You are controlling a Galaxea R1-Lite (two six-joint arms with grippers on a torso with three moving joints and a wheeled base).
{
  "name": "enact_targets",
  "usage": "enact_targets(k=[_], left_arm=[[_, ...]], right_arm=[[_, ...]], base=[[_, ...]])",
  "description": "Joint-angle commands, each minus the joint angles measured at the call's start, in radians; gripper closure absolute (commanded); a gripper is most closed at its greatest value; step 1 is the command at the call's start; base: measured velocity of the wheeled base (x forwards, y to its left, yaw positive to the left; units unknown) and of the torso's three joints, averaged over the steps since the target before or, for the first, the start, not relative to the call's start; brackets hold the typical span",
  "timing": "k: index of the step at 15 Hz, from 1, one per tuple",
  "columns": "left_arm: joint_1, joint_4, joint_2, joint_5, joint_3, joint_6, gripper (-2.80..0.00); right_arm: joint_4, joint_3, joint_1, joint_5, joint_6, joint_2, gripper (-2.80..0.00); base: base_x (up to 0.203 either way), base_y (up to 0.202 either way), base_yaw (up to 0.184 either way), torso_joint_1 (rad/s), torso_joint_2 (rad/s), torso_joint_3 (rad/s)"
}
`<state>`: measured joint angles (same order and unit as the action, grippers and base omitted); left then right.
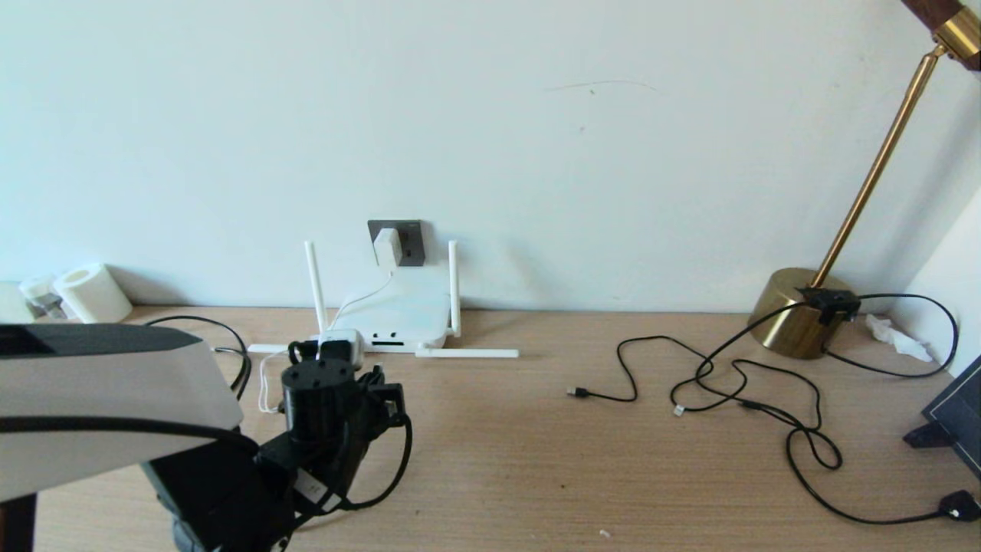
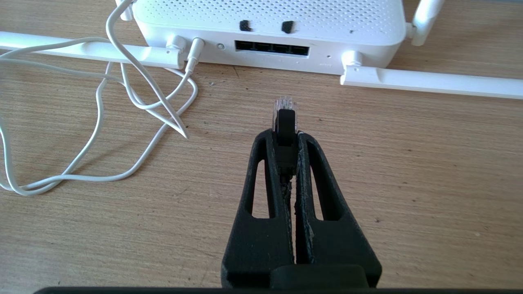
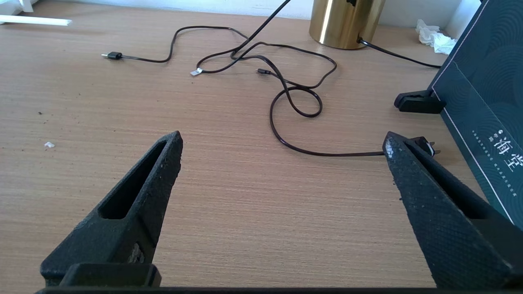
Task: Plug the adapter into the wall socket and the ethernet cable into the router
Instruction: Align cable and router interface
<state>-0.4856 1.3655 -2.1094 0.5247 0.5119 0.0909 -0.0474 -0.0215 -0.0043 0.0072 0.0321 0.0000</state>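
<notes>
My left gripper [image 2: 284,132] is clamped tight on the ethernet cable [image 2: 284,122], clear tip just short of the router [image 2: 269,20] ports. The adapter [image 1: 388,245] sits in the wall socket [image 1: 410,239]. White cord [image 2: 122,102] lies beside (not between). Right gripper [image 3: 282,143] hangs wide apart, holding nothing.

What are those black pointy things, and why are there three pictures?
They are a robot's grippers, like pinching hands. One camera sits on its head and one on each wrist. The left gripper pinches the ethernet cable just in front of the router, a white box with stick antennas on the wooden table. The adapter already sits in the wall socket. The right gripper is open and holds nothing, above thin black cables near a gold lamp base.
</notes>
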Motion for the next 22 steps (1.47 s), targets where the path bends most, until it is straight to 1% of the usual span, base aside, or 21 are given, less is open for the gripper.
enact_targets(k=[1,4,9,13,16,22], left_arm=[[0.008,0.007,-0.007,0.003,0.004,0.001,0.0],[0.036,0.007,-0.005,-0.022,0.002,0.001,0.0],[0.066,0.007,0.0,-0.08,-0.006,-0.002,0.0],[0.07,0.007,0.003,-0.083,-0.004,-0.005,0.0],[0.071,0.007,0.005,-0.108,-0.002,-0.006,0.0],[0.079,0.006,-0.003,-0.124,0.014,-0.006,0.0]], right_arm=[[0.0,0.0,0.0,0.0,0.0,0.002,-2.8],[0.0,0.0,0.001,0.0,0.0,0.002,-2.8],[0.0,0.0,0.0,0.0,0.0,0.002,-2.8],[0.0,0.0,0.001,0.0,0.0,0.002,-2.8],[0.0,0.0,0.0,0.0,0.0,0.002,-2.8],[0.0,0.0,0.0,0.0,0.0,0.002,-2.8]], base=[[0.0,0.0,0.0,0.0,0.0,0.0],[0.0,0.0,0.0,0.0,0.0,0.0],[0.0,0.0,0.0,0.0,0.0,0.0],[0.0,0.0,0.0,0.0,0.0,0.0],[0.0,0.0,0.0,0.0,0.0,0.0],[0.0,0.0,0.0,0.0,0.0,0.0]])
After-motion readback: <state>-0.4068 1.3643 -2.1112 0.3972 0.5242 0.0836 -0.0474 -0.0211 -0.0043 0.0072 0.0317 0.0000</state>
